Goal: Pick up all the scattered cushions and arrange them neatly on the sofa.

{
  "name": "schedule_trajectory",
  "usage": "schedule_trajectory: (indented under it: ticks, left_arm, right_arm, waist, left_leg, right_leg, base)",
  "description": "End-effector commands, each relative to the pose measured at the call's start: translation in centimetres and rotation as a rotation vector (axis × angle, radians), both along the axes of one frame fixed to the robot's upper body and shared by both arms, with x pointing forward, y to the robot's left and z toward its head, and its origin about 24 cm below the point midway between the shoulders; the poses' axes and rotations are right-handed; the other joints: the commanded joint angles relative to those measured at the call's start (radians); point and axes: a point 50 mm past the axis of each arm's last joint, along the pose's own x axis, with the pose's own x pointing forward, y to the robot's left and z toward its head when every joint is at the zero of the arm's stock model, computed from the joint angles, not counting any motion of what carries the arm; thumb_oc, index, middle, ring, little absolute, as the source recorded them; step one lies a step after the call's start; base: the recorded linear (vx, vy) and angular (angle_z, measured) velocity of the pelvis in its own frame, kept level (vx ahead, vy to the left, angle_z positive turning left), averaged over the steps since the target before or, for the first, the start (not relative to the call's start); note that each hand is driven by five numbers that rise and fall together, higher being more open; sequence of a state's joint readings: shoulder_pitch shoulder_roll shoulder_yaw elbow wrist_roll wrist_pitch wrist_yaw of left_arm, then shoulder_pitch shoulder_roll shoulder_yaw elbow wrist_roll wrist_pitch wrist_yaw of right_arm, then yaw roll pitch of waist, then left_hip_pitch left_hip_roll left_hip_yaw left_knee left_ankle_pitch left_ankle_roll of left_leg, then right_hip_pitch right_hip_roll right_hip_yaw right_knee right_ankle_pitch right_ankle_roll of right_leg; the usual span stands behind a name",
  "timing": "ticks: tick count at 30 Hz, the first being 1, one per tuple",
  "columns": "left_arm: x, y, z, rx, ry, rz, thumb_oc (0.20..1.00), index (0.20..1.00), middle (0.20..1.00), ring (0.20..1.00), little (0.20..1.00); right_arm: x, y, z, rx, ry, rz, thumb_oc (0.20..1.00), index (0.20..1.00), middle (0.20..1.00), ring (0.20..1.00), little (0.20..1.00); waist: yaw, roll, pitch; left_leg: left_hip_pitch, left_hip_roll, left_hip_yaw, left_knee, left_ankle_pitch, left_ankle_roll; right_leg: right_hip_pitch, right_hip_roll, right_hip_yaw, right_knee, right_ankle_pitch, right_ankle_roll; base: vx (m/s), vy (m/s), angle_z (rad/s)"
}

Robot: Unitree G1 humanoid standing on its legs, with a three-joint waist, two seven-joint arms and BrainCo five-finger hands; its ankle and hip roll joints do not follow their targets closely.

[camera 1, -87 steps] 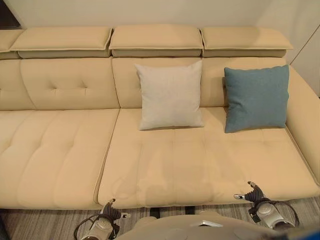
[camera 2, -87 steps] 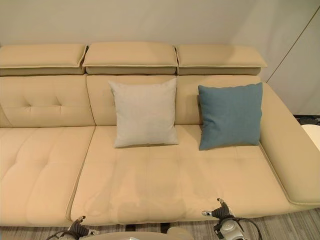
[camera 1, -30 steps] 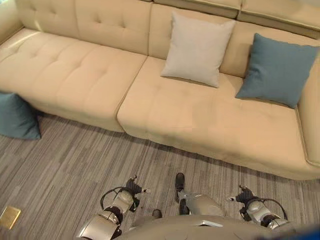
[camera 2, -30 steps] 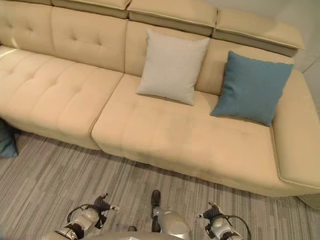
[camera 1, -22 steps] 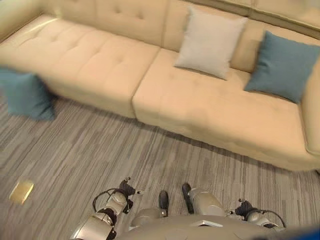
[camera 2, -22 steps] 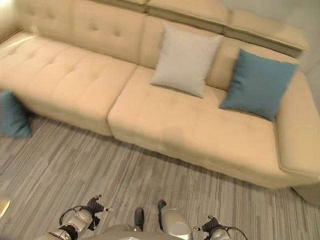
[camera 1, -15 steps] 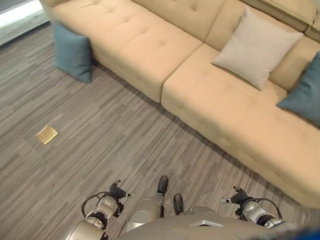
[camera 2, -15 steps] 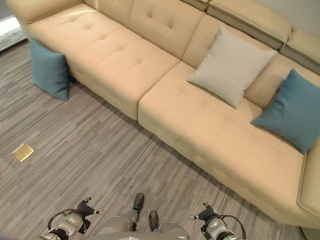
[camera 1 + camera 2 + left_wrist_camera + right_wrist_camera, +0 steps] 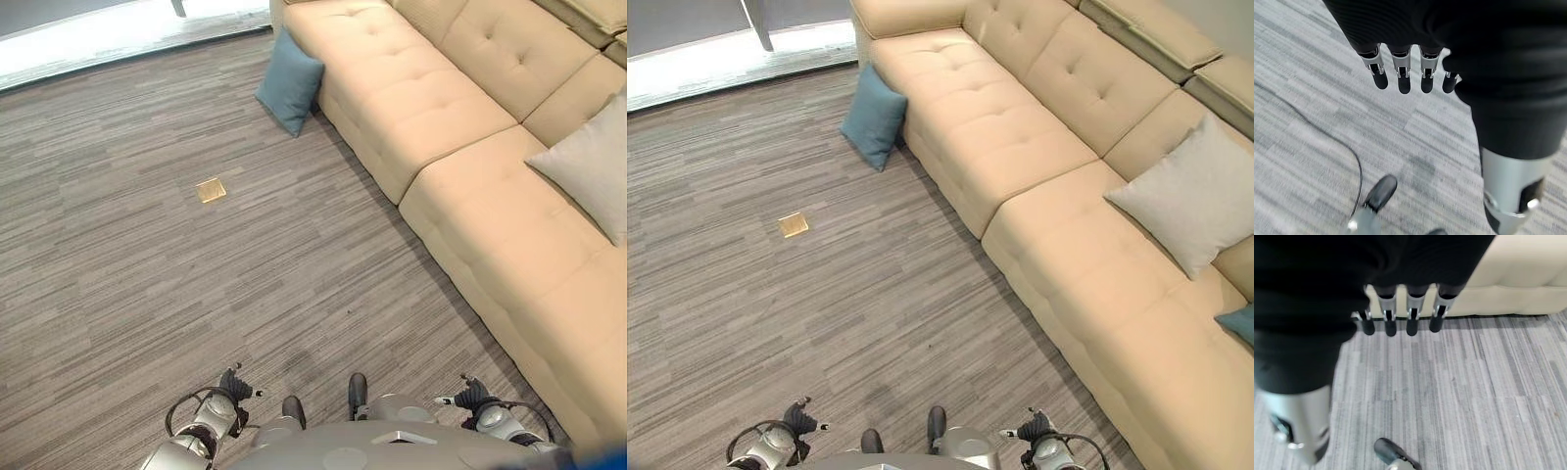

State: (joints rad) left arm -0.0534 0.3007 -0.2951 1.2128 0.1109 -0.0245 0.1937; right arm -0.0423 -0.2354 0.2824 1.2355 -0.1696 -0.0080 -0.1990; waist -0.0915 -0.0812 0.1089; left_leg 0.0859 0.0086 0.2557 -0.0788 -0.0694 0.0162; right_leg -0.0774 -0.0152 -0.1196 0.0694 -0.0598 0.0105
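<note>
Blue cushion (image 9: pixel 874 117) against sofa (image 9: pixel 1019 147), far from fingers (image 9: pixel 1400 78)

Blue cushion (image 9: pixel 290 81) on floor against sofa (image 9: pixel 460 157).

floor (image 9: pixel 774 323): open carpet ahead, interrupted by a small brass plate (image 9: pixel 793 224) | blue cushion (image 9: pixel 873 116): leaned against sofa (image 9: pixel 1019 147) front near its far end, reachable from open floor | sofa seat: bare left of grey cushion (image 9: pixel 1190 196) | left robot hand (image 9: pixel 1400 73), right robot hand (image 9: pixel 1400 318): hung low, fingers straight, empty
</note>
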Motion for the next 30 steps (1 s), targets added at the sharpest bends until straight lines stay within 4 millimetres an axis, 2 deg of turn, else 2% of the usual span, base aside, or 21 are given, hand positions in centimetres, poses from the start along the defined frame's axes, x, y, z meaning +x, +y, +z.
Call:
schedule_trajectory:
  ticks: [1,3,4,6,8,9,10,11,12,13,15,16,17,18,20,21,23,25,27,29,30]
  left_arm:
    - [-0.1,0.1,0.0,-0.005,0.0,0.009,1.0,1.0,1.0,1.0,1.0]
    - [0.0,0.6,0.1,-0.007,0.0,0.032,1.0,1.0,1.0,1.0,1.0]
    - [-0.2,0.6,0.1,-0.012,0.001,0.045,1.0,1.0,1.0,1.0,1.0]
    - [-0.6,0.6,0.0,-0.019,0.008,0.059,1.0,1.0,1.0,1.0,1.0]
    - [-0.8,0.6,-0.1,-0.018,0.013,0.061,1.0,1.0,1.0,1.0,1.0]
    - [-0.9,0.4,-0.2,-0.017,0.022,0.042,1.0,1.0,1.0,1.0,1.0]
    - [-1.3,-0.1,-0.5,-0.011,0.041,0.019,1.0,1.0,1.0,1.0,1.0]
    - [-1.3,-0.1,-0.5,-0.011,0.042,0.019,1.0,1.0,1.0,1.0,1.0]
    - [-1.6,-0.3,-0.6,-0.016,0.052,0.024,1.0,1.0,1.0,1.0,1.0]
    - [-1.3,-0.3,-0.5,-0.021,0.035,0.034,1.0,1.0,1.0,1.0,1.0]
    - [-1.1,-0.3,-0.4,-0.024,0.025,0.042,1.0,1.0,1.0,1.0,1.0]
    - [-1.2,-0.3,-0.5,-0.024,0.025,0.044,1.0,1.0,1.0,1.0,1.0]
    - [-1.2,-0.3,-0.5,-0.024,0.025,0.044,1.0,1.0,1.0,1.0,1.0]
    - [-1.3,-0.3,-0.5,-0.022,0.031,0.039,1.0,1.0,1.0,1.0,1.0]
    - [-1.1,-0.1,-0.4,-0.016,0.028,0.036,1.0,1.0,1.0,1.0,1.0]
    - [-1.1,0.0,-0.3,-0.017,0.024,0.039,1.0,1.0,1.0,1.0,1.0]
    - [-1.4,-0.2,-0.5,-0.027,0.038,0.039,1.0,1.0,1.0,1.0,1.0]
    - [-1.9,-0.4,-0.7,-0.033,0.062,0.03,1.0,1.0,1.0,1.0,1.0]
    - [-1.7,-0.4,-0.7,-0.033,0.066,0.016,1.0,1.0,1.0,1.0,1.0]
    - [-1.0,0.0,-0.4,-0.03,0.046,0.019,1.0,1.0,1.0,1.0,1.0]
    - [-0.9,0.0,-0.3,-0.031,0.043,0.021,1.0,1.0,1.0,1.0,1.0]
  right_arm:
    - [0.2,0.3,-0.1,-0.004,0.017,0.023,1.0,1.0,1.0,1.0,1.0]
    - [0.5,0.4,-0.1,-0.003,0.023,0.035,1.0,1.0,1.0,1.0,1.0]
    - [0.4,0.3,-0.1,-0.005,0.029,0.042,1.0,1.0,1.0,1.0,1.0]
    - [0.5,0.0,0.0,-0.02,0.033,0.062,1.0,1.0,1.0,1.0,1.0]
    - [0.8,-0.1,0.1,-0.028,0.027,0.077,1.0,1.0,1.0,1.0,1.0]
    - [0.1,-0.6,0.1,-0.032,0.039,0.057,1.0,1.0,1.0,1.0,1.0]
    - [-0.6,-0.4,-0.2,-0.029,0.059,0.052,1.0,1.0,1.0,1.0,1.0]
    - [-0.6,-0.4,-0.2,-0.029,0.059,0.052,1.0,1.0,1.0,1.0,1.0]
    - [-1.5,-0.6,-0.4,-0.03,0.086,0.033,1.0,1.0,1.0,1.0,1.0]
    - [-1.6,-1.1,-0.3,-0.046,0.087,0.024,1.0,1.0,1.0,1.0,1.0]
    - [-1.5,-1.3,-0.2,-0.052,0.082,0.005,1.0,1.0,1.0,1.0,1.0]
    - [-1.5,-1.5,-0.1,-0.052,0.08,-0.009,1.0,1.0,1.0,1.0,1.0]
    - [-1.5,-1.5,-0.1,-0.052,0.08,-0.009,1.0,1.0,1.0,1.0,1.0]
    - [-1.1,-1.4,-0.1,-0.05,0.069,-0.003,1.0,1.0,1.0,1.0,1.0]
    - [-1.2,-1.3,-0.1,-0.05,0.075,0.012,1.0,1.0,1.0,1.0,1.0]
    - [-1.1,-1.3,-0.1,-0.056,0.074,0.018,1.0,1.0,1.0,1.0,1.0]
    - [-1.3,-1.3,-0.1,-0.058,0.082,0.027,1.0,1.0,1.0,1.0,1.0]
    - [-1.4,-1.1,-0.2,-0.05,0.088,0.017,1.0,1.0,1.0,1.0,1.0]
    - [-1.0,-0.7,-0.2,-0.032,0.072,0.009,1.0,1.0,1.0,1.0,1.0]
    - [-0.1,-0.3,-0.1,-0.017,0.046,0.02,1.0,1.0,1.0,1.0,1.0]
    - [0.0,-0.3,-0.1,-0.015,0.042,0.023,1.0,1.0,1.0,1.0,1.0]
  waist:
    - [-0.01,-0.026,0.015]
    - [-0.013,-0.014,0.042]
    - [-0.012,-0.006,0.047]
    - [-0.027,-0.001,0.041]
    - [-0.049,-0.005,0.048]
    - [-0.071,-0.014,0.05]
    - [-0.077,-0.019,0.036]
    - [-0.078,-0.018,0.036]
    - [-0.084,-0.017,0.025]
    - [-0.076,-0.028,0.033]
    - [-0.06,-0.038,0.039]
    - [-0.047,-0.052,0.041]
    - [-0.047,-0.051,0.042]
    - [-0.038,-0.059,0.037]
    - [-0.023,-0.052,0.037]
    - [-0.006,-0.039,0.041]
    - [0.004,-0.032,0.037]
    - [0.001,-0.024,0.017]
    - [0.002,-0.02,0.013]
    - [-0.012,-0.011,0.039]
    - [-0.012,-0.005,0.046]
  left_leg:
    - [-0.111,-0.037,-0.102,0.095,-0.048,0.014]
    - [-0.096,-0.049,-0.138,0.11,-0.059,0.046]
    - [-0.071,-0.053,-0.15,0.11,-0.075,0.051]
    - [-0.031,-0.066,-0.18,0.087,-0.087,0.049]
    - [-0.005,-0.082,-0.199,0.081,-0.099,0.048]
    - [0.015,-0.097,-0.225,0.096,-0.125,0.041]
    - [0.027,-0.091,-0.213,0.109,-0.144,0.023]
    - [0.026,-0.09,-0.214,0.111,-0.145,0.023]
    - [0.0,-0.078,-0.186,0.2,-0.122,-0.023]
    - [-0.084,-0.071,-0.17,0.377,-0.067,-0.062]
    - [-0.152,-0.06,-0.165,0.476,-0.053,-0.068]
    - [-0.209,-0.043,-0.146,0.47,-0.082,-0.049]
    - [-0.209,-0.042,-0.146,0.473,-0.085,-0.049]
    - [-0.224,-0.027,-0.134,0.394,-0.107,-0.034]
    - [-0.252,-0.01,-0.139,0.296,-0.037,-0.042]
    - [-0.285,0.005,-0.163,0.228,0.034,-0.056]
    - [-0.279,0.001,-0.172,0.18,0.053,-0.058]
    - [-0.229,-0.02,-0.176,0.151,0.041,-0.036]
    - [-0.181,-0.037,-0.168,0.123,0.025,-0.009]
    - [-0.131,-0.05,-0.188,0.103,0.011,0.028]
    - [-0.119,-0.046,-0.187,0.1,0.005,0.032]
  right_leg:
    - [-0.015,-0.036,0.038,0.112,0.0,0.113]
    - [-0.103,-0.028,0.087,0.311,0.039,0.12]
    - [-0.128,-0.019,0.089,0.339,0.02,0.114]
    - [-0.163,0.013,0.097,0.248,0.019,0.102]
    - [-0.219,0.03,0.108,0.179,0.061,0.114]
    - [-0.186,0.04,0.134,0.082,0.057,0.123]
    - [-0.144,0.042,0.131,0.051,0.056,0.105]
    - [-0.143,0.043,0.13,0.05,0.057,0.104]
    - [-0.097,0.031,0.106,0.008,0.059,0.092]
    - [-0.049,0.017,0.102,-0.03,0.061,0.078]
    - [-0.01,0.011,0.106,-0.053,0.048,0.06]
    - [0.011,-0.005,0.105,-0.063,0.039,0.06]
    - [0.013,-0.004,0.105,-0.063,0.038,0.06]
    - [0.026,-0.012,0.097,-0.068,0.022,0.066]
    - [0.042,-0.004,0.096,-0.068,0.003,0.065]
    - [0.064,0.01,0.102,-0.071,-0.018,0.061]
    - [0.094,0.016,0.108,-0.064,-0.037,0.061]
    - [0.099,0.003,0.127,-0.006,-0.052,0.078]
    - [0.068,-0.012,0.142,0.114,-0.048,0.104]
    - [-0.043,-0.017,0.157,0.362,0.066,0.123]
    - [-0.072,-0.015,0.146,0.405,0.065,0.123]
  base:
    - [0.08,0.172,-0.25]
    - [0.14,0.209,-0.15]
    - [0.28,0.139,0.06]
    - [0.31,0.039,0.08]
    - [0.28,-0.019,0.13]
    - [0.35,-0.111,0.23]
    - [0.27,-0.105,0.48]
    - [0.23,-0.156,1.17]
    - [0.17,-0.157,1.23]
    - [0.21,-0.189,1.05]
    - [0.14,-0.089,0.7]
    - [0.12,-0.025,0.29]
    - [0.21,-0.015,-0.27]
    - [0.18,0.014,-0.49]
    - [0.25,0.065,-0.35]
    - [0.25,0.112,-0.06]
    - [0.38,0.244,-0.11]
    - [0.41,0.358,-0.75]
    - [0.25,0.286,-0.7]
    - [0.21,0.268,-0.24]
    - [0.19,0.2,0.39]
